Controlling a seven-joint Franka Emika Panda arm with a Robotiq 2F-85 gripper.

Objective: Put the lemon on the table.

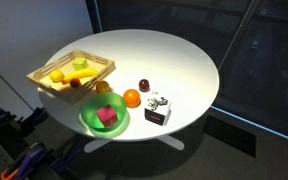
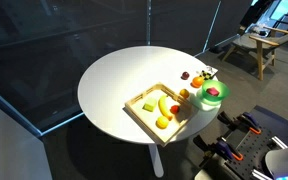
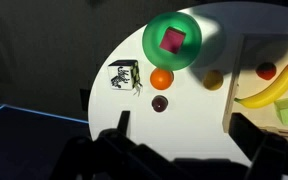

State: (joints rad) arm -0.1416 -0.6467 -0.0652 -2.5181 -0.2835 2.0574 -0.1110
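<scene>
Lemon (image 3: 213,79), small and yellow, lies on the round white desk (image 1: 154,50), outside the wooden tray (image 3: 274,60) and just beside its edge, in shadow in the wrist view. An exterior view shows the same fruit (image 1: 104,87) between the tray and a green bowl (image 1: 104,118). The bowl holds a pink cube (image 3: 171,41). Near the lemon on the desk sits an orange ball (image 3: 161,78), and close by the ball a small dark red fruit (image 3: 160,103) and a black-and-white cube (image 3: 123,77); none of these touch one another. Inside the tray lie a banana (image 3: 267,88), a small red piece and a green piece, with more yellow fruit visible in both exterior views. At the bottom of the wrist view, the hand (image 3: 184,124) appears dark and dim, well above the desk. Its two fingers stand wide apart with nothing between them, and it touches none of the objects.
</scene>
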